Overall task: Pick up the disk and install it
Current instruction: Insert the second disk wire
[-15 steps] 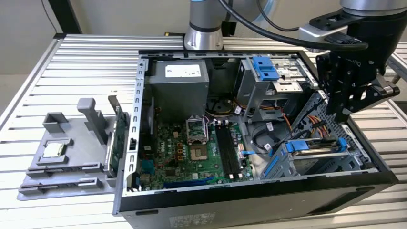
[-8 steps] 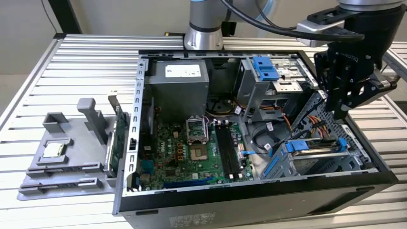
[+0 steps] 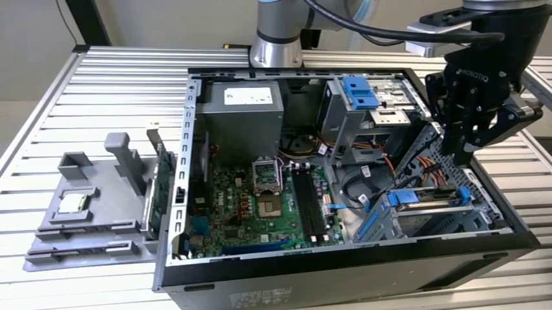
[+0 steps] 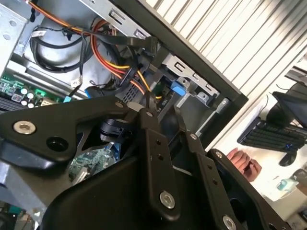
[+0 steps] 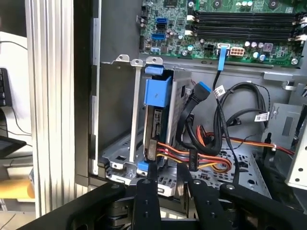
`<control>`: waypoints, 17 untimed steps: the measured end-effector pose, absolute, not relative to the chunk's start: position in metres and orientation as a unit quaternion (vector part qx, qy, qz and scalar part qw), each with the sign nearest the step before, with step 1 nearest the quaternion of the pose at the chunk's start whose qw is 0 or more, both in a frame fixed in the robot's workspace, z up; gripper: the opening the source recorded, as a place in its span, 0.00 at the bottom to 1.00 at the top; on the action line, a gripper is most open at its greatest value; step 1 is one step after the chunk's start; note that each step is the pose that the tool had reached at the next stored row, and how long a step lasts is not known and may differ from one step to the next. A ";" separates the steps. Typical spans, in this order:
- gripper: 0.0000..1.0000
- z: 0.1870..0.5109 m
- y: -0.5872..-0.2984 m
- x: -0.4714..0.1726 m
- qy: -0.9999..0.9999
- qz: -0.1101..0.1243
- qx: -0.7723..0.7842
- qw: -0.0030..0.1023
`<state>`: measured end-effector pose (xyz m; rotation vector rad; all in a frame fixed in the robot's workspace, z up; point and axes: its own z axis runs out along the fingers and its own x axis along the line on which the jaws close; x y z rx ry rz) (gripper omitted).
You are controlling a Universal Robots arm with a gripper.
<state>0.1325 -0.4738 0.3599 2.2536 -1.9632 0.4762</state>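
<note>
The disk (image 3: 424,197), a silver drive in a blue rail frame, sits in the drive cage at the case's front corner on the exterior view's right. It stands on edge in the cage in the first wrist view, where the disk (image 5: 156,120) has a cable plug at its end. Its blue rail tab (image 4: 178,87) shows past the fingers in the second wrist view. My gripper (image 3: 466,154) hangs just above the cage, open, fingers pointing down with nothing between them. In both wrist views the gripper (image 5: 168,184) (image 4: 162,115) is a little apart from the disk.
Orange, yellow and black cables (image 5: 192,158) run beside the disk. The motherboard (image 3: 258,200) and grey power-supply box (image 3: 240,106) fill the case. A grey fixture (image 3: 95,213) with a processor chip (image 3: 74,201) lies on the exterior view's left. A person's hand (image 4: 244,160) rests beyond the table.
</note>
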 end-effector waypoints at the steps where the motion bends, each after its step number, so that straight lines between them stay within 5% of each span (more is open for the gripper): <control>1: 1.00 0.360 -0.474 0.133 -0.648 0.157 0.743 0.058; 17: 1.00 0.360 -0.471 0.133 -0.647 0.157 0.744 0.059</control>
